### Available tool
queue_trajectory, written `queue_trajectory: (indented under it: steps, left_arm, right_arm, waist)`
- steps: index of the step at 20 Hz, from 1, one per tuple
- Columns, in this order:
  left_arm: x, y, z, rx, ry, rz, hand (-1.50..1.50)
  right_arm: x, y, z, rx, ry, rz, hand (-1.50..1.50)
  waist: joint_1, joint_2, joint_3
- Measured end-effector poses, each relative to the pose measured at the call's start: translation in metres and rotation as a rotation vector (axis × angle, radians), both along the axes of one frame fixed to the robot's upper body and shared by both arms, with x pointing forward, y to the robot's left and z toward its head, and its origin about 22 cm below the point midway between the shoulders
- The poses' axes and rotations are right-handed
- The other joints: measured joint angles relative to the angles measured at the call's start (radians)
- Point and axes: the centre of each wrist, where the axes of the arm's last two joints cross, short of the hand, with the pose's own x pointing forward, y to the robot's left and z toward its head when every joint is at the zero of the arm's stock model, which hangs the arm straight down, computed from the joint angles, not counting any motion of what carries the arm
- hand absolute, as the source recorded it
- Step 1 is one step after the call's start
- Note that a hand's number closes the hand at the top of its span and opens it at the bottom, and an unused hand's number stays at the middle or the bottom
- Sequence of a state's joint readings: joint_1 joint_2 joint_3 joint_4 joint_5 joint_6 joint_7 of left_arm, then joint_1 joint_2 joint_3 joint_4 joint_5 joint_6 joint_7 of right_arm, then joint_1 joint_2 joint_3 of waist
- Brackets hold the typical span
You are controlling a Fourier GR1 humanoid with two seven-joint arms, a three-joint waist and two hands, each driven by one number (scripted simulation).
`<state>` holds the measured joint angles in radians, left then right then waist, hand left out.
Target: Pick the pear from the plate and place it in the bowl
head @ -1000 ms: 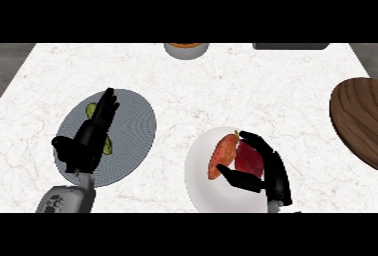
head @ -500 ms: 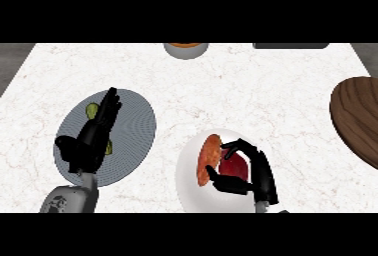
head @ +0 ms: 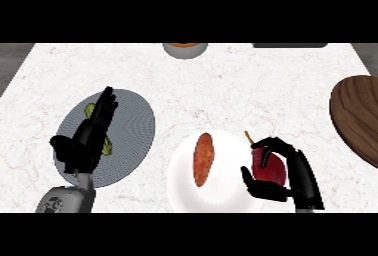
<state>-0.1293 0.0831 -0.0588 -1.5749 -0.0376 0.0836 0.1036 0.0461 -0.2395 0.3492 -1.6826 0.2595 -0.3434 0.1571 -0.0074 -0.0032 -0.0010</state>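
Note:
A grey plate [head: 136, 125] lies at the left, and my left hand [head: 85, 142] rests over it, open with straight fingers. Bits of a yellow-green fruit [head: 91, 109] peek out from under that hand. A white plate [head: 184, 175] sits at the lower middle with an orange-red oblong thing [head: 204, 157] on it. My right hand [head: 299, 172] is curled round a red fruit [head: 269, 167] with a short stem, at the white plate's right rim. Whether the fruit touches the plate I cannot tell.
A dark wooden bowl [head: 358, 120] fills the right edge. A small grey bowl [head: 184, 49] with something orange stands at the back middle, and a dark object [head: 289, 45] lies at the back right. White marble counter [head: 244, 90] spreads between them.
My right hand has carried the red fruit from over the white plate's middle to its right rim, leaving the orange-red thing behind. The left hand has stayed over the grey plate.

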Motion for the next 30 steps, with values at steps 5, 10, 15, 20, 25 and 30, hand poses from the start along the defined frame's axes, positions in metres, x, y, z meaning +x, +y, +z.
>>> queue_trajectory:
  steps: [5,10,15,20,25,30]
  left_arm:
    - [0.001,0.005,-0.002,-0.002,0.001,0.003,0.0]
    - [0.002,0.0,-0.002,-0.002,0.012,0.003,0.0]
    - [0.002,0.0,0.0,-0.009,0.002,-0.007,0.0]
    - [0.002,-0.002,-0.001,-0.007,0.001,-0.014,0.0]
    - [0.0,-0.003,-0.006,-0.009,0.004,-0.014,0.0]
    - [0.004,-0.004,-0.008,-0.003,-0.008,-0.012,0.0]
  right_arm:
    - [-0.007,-0.014,0.042,-0.076,-0.188,-0.018,1.5]
    - [-0.019,-0.017,0.095,-0.181,-0.329,-0.082,1.5]
    - [-0.025,-0.02,0.152,-0.273,-0.352,-0.174,1.5]
    - [-0.012,-0.024,0.2,-0.325,-0.333,-0.258,1.5]
    - [0.006,-0.033,0.239,-0.333,-0.322,-0.338,1.5]
    - [0.035,-0.056,0.252,-0.341,-0.285,-0.391,1.5]
  waist:
    - [-0.003,0.0,0.0]
    - [-0.005,-0.001,-0.001]
    - [0.002,0.0,-0.001]
    - [0.009,0.002,-0.001]
    - [0.011,0.002,0.0]
    - [0.011,0.003,0.0]
